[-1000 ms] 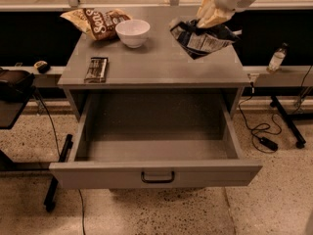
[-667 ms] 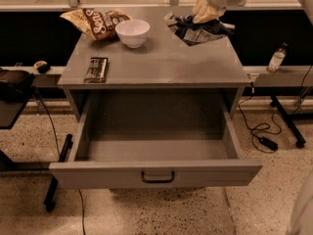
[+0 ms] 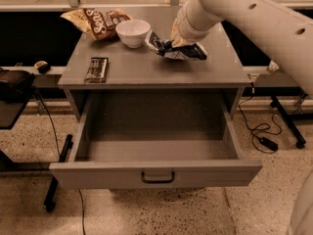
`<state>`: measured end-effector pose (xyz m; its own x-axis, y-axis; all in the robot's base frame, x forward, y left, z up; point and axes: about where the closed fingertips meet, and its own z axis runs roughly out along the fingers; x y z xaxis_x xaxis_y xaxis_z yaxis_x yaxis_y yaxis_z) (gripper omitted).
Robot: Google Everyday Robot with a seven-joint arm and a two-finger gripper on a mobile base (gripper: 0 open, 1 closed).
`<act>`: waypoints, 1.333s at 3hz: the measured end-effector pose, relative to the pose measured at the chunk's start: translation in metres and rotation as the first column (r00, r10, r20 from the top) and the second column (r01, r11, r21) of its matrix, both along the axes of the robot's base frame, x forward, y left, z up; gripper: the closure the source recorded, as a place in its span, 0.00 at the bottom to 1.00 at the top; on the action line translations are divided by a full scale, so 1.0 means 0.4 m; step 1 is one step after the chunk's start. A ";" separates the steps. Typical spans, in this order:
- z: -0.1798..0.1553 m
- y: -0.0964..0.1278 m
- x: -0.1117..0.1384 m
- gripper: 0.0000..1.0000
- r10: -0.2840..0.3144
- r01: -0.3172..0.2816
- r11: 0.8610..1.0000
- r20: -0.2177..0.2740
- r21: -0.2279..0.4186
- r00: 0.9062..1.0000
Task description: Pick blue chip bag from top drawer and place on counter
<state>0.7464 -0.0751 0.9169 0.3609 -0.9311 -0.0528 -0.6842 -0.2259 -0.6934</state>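
Observation:
The blue chip bag point(image 3: 186, 52), crumpled dark navy foil, lies low over the counter point(image 3: 146, 68), just right of the white bowl. My gripper point(image 3: 175, 39) comes in from the upper right on a thick white arm and is opening at the bag's left upper part. I cannot tell whether the bag touches the counter. The top drawer point(image 3: 156, 172) is pulled wide open below, and its inside shows nothing in it. Its dark handle point(image 3: 157, 178) sits at the centre of the front panel.
A white bowl point(image 3: 132, 32), a tan-and-brown chip bag point(image 3: 95, 21) and a small dark bar wrapper point(image 3: 96, 68) lie on the counter's left half. A black object point(image 3: 13, 84) stands at the left. Cables point(image 3: 259, 131) run on the floor at the right.
My gripper has carried the blue chip bag left and down, from above the counter's back right to low beside the white bowl. The drawer has stayed open.

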 end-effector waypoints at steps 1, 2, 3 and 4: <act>-0.001 0.001 0.002 0.50 0.001 -0.001 1.000 0.003 0.001 1.000; -0.001 0.001 0.002 0.27 0.001 -0.001 1.000 0.003 0.001 1.000; 0.008 -0.002 -0.001 0.00 -0.001 0.001 1.000 0.005 0.008 1.000; 0.087 -0.029 -0.022 0.00 -0.016 0.014 0.998 0.026 0.067 1.000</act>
